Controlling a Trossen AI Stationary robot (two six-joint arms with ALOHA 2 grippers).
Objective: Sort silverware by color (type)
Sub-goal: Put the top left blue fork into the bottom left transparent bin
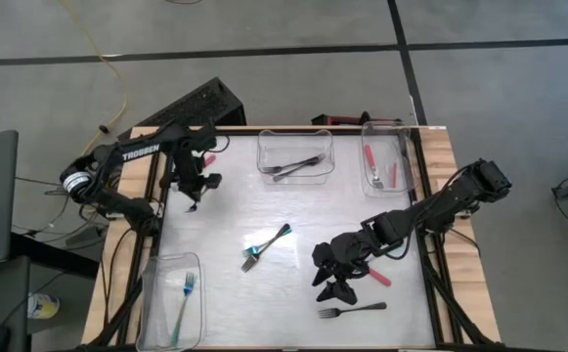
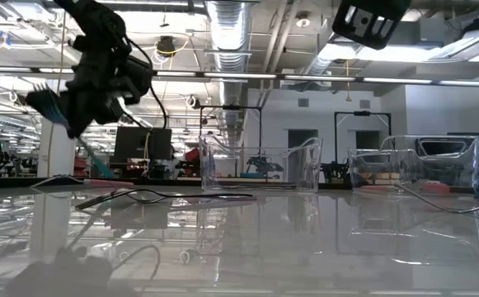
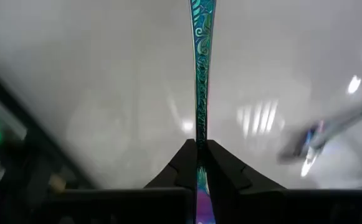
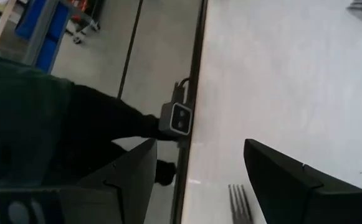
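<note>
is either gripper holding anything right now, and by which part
The left gripper is shut on a teal fork, gripping its slim handle. The right gripper is open, holding nothing.

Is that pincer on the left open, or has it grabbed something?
Shut. The left pincer pinches a teal fork handle between its fingers, above the table.

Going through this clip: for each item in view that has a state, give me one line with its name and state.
Left gripper: shut on a teal patterned fork handle, lifted.
Right gripper: open, empty, above the dark fork.
Clear bin at the near left: holds a teal fork.
Clear bin at the far middle: holds dark forks.
Clear bin at the far right: holds red forks.
Teal fork and dark fork mid-table: lying loose.
</note>
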